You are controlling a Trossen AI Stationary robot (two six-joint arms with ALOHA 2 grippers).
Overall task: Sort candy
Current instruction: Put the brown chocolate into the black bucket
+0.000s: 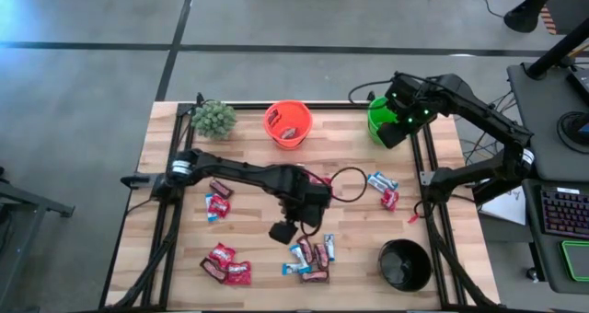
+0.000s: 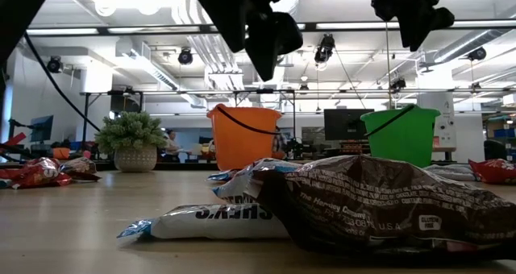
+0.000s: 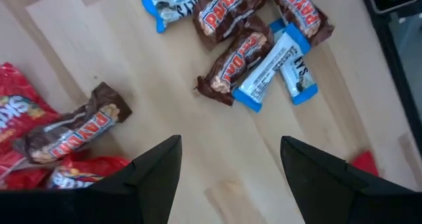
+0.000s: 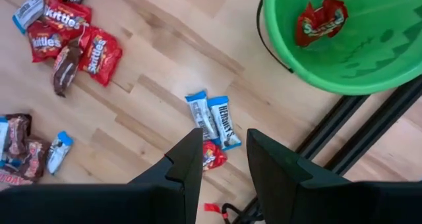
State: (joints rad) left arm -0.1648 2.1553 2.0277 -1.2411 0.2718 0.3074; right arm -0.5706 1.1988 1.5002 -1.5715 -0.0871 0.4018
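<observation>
— Candy [image 1: 308,258] lies scattered over the wooden table [image 1: 442,166]: a cluster of blue-and-white and dark brown bars near the front middle, red packets [image 1: 225,265] at the front left, a few more pieces [image 1: 218,200] left of centre, and two blue-and-white bars [image 4: 213,119] with a small red piece on the right side.

— Anything already sorted?

— One red packet [image 4: 321,21] sits inside the green bucket [image 1: 382,120] at the far right (its wrapper is crumpled). The orange bucket [image 1: 288,123] at the far middle holds something too, though I cannot tell what. A black bucket [image 1: 406,264] stands at the near right, and a small green plant [image 1: 213,119] at the far left.

— Where are the arms?

— The left gripper [image 3: 227,168] hangs over the table's middle, well above bare wood beside the front cluster, fingers spread wide with nothing between them. The right gripper [image 4: 224,158] hovers by the green bucket, above the table's far right; its fingers stand a little apart and pinch nothing.
</observation>
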